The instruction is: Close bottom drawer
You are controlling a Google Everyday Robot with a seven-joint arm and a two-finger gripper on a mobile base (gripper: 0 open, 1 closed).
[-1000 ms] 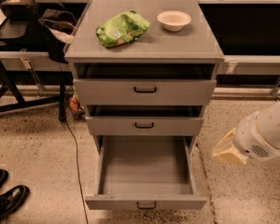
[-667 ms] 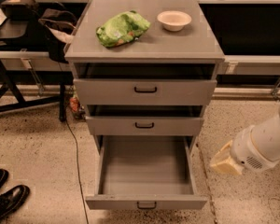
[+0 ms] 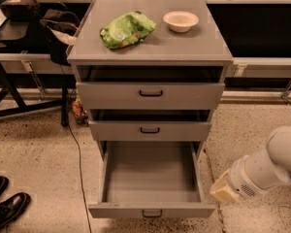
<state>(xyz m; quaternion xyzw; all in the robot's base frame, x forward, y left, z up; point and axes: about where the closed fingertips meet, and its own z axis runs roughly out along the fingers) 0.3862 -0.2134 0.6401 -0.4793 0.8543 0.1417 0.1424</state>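
Observation:
The bottom drawer of the grey cabinet is pulled far out toward me. Its slim front panel carries a small dark loop handle, and the plain grey tray inside holds nothing. My gripper is a beige tip at the end of the white arm. It hangs low over the floor just right of the drawer's right front corner, apart from it.
The top drawer and middle drawer stand slightly out. A green bag and a white bowl lie on the cabinet top. Black shoes are at the lower left, a cable runs along the floor, and a desk with a dark bag stands at left.
My arm and gripper have moved down and left, closer to the bottom drawer's right front corner. The drawers have not moved.

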